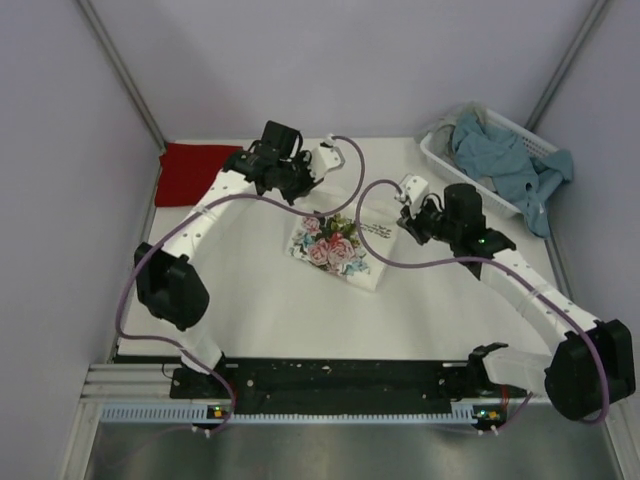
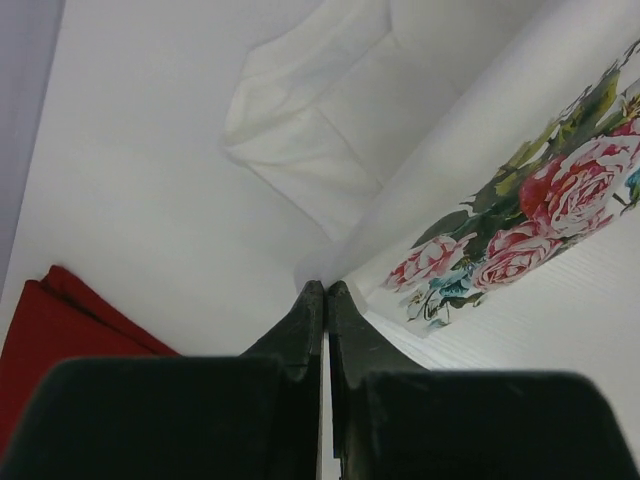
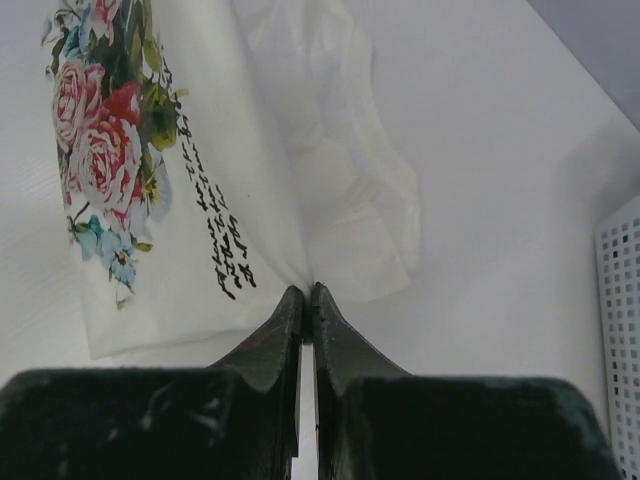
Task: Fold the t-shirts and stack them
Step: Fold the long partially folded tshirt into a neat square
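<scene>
Room: pale grey walls (image 1: 350, 60) stand around a white table (image 1: 260, 320).
Far right corner: white slotted plastic basket (image 1: 436, 158) holding blue cloth (image 1: 500, 160).
Mid-table: white soft t-shirt with pink rose print (image 1: 335, 250).
Far left corner: plain dark red t-shirt (image 1: 190, 172), lying flat.
Left tool (image 2: 326, 290): jaws closed, pinching the white shirt's edge.
Right tool (image 3: 307, 292): closed, pinching its other edge.

The left arm (image 1: 200, 225) is reaching out to the shirt's (image 1: 335, 250) far-left side, and the left gripper (image 2: 325, 295) is pinching cloth, jaws pressed together. The right arm (image 1: 520, 275) is bending in at the shirt's right side, the right gripper (image 3: 307, 295) clamping cloth too.
</scene>
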